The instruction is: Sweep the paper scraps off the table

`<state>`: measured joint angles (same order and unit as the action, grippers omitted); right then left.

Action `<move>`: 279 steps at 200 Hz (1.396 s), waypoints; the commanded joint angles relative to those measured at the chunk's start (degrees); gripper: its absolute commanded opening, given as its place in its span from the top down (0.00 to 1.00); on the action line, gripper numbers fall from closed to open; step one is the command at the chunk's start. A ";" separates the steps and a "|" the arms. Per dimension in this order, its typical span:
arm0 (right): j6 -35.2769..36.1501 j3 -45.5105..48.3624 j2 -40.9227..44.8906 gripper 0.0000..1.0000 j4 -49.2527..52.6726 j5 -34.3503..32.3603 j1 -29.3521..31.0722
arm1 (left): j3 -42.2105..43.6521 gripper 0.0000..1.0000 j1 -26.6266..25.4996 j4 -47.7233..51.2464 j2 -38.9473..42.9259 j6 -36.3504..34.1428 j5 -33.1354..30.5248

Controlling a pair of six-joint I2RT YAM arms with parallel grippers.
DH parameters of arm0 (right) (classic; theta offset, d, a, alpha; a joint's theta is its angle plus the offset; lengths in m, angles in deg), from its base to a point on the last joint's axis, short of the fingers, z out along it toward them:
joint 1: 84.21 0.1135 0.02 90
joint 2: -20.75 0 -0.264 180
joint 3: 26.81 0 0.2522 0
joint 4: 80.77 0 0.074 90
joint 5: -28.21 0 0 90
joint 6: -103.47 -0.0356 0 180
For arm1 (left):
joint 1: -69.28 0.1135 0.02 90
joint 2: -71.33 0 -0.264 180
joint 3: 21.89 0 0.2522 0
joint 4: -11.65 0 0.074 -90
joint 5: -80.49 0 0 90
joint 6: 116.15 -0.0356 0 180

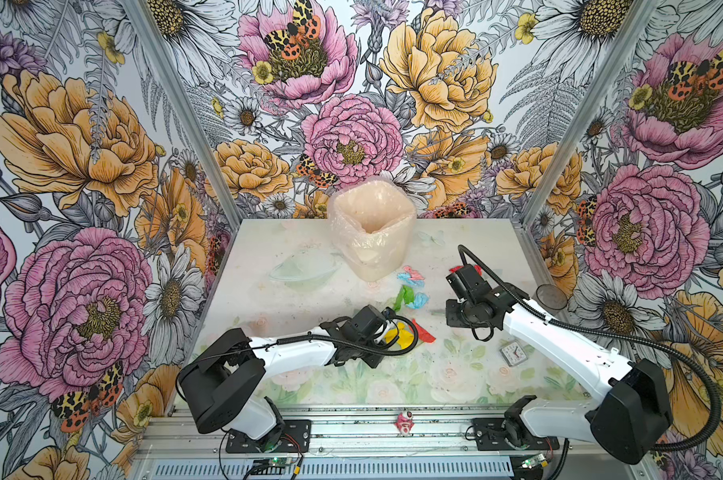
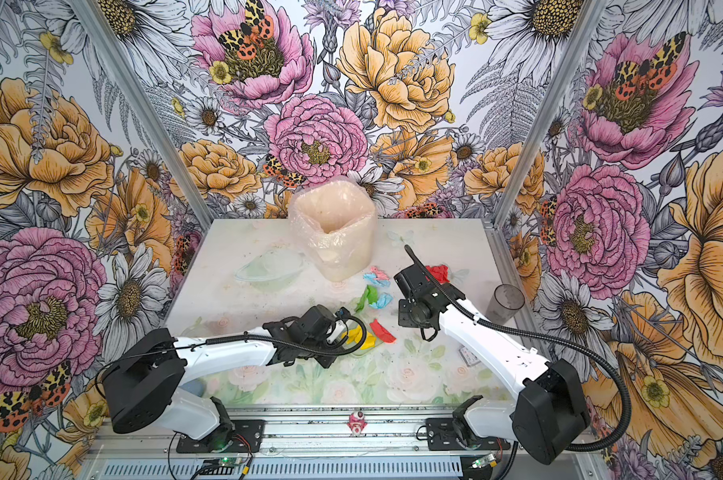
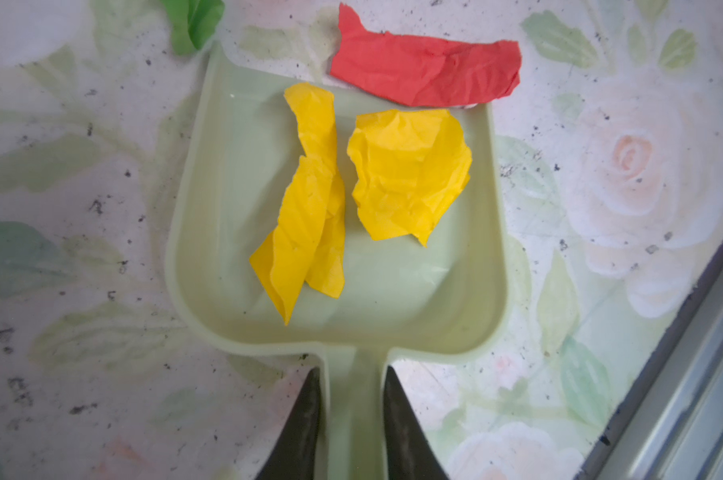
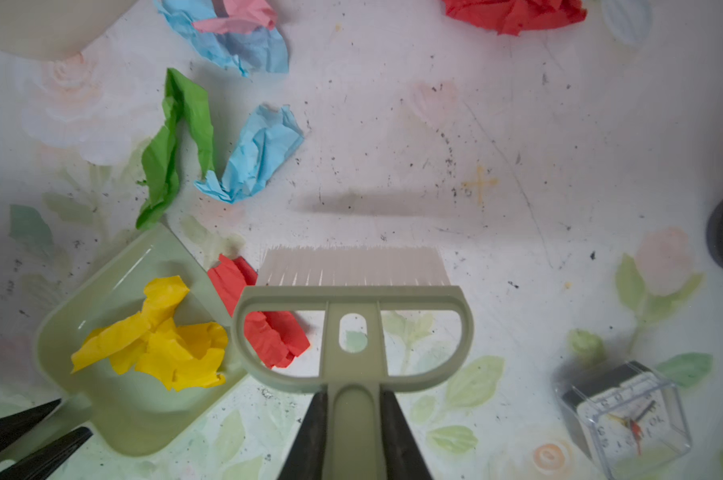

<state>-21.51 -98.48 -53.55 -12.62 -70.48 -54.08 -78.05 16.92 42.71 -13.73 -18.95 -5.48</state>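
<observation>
My left end effector (image 3: 353,376) is clamped on the dustpan (image 3: 397,303) handle; two yellow paper scraps (image 3: 409,174) sit inside it, a red scrap (image 3: 426,68) at its lip. My right end effector (image 4: 353,399) grips the brush (image 4: 353,297) over the tabletop (image 4: 434,124), with a green scrap (image 4: 172,145) and a blue scrap (image 4: 260,153) lying beyond.

Rose-print table (image 1: 268,307) carries paper scraps (image 1: 417,300), bin (image 1: 372,237), clock (image 1: 513,353).

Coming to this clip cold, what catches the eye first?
Two yellow scraps lie in the green dustpan held by the left gripper, a red scrap at its lip. The right gripper holds the matching brush beside it; a green scrap and blue scraps dot the pale table farther back.
</observation>
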 commanded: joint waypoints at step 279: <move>6.65 -7.14 5.41 1.00 -0.16 6.62 -2.32 | 3.15 1.00 -2.52 -10.88 -2.66 1.50 -4.59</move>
<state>-17.07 -102.70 -50.84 -12.59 -64.44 -53.73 -75.38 14.84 34.86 -16.68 -18.56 -7.40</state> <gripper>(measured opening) 0.199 0.218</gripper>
